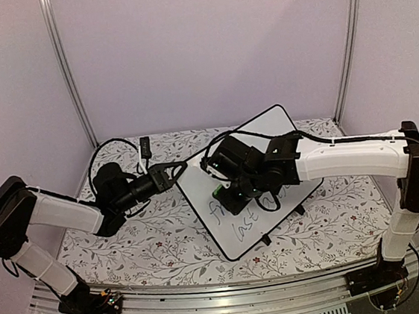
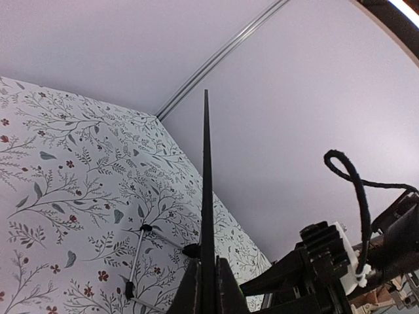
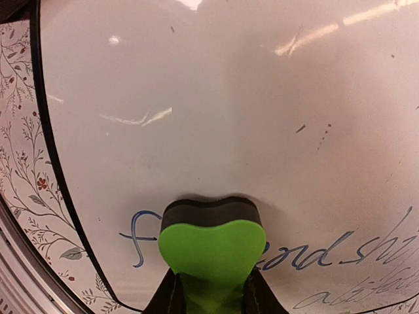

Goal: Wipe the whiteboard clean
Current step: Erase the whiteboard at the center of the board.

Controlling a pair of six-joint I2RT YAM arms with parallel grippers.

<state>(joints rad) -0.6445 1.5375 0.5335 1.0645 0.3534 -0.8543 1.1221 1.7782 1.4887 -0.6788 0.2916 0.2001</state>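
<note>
Whiteboard [image 1: 198, 195] sits askew on the floral tablecloth [image 1: 136, 247]. Left gripper [image 1: 175, 171] is clamped on the board's left rim, steadying it. Right gripper [image 3: 209, 288] is clamped on the green eraser [image 3: 211, 245], pressed at the board's first written word [image 3: 308, 258]. Best: pad flat, firm overlapping sweeps along both lines.

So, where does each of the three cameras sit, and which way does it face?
Top external: fixed above and behind the arm bases, facing down on the floral-patterned table and the large flat white whiteboard; both arms show.
Left wrist: on the left arm, facing along the whiteboard's thin black rim, gripped in its own jaws.
Right wrist: on the right arm, facing the whiteboard's written face; its jaws hold a green eraser block.
Shared: the whiteboard shows in all three.
</note>
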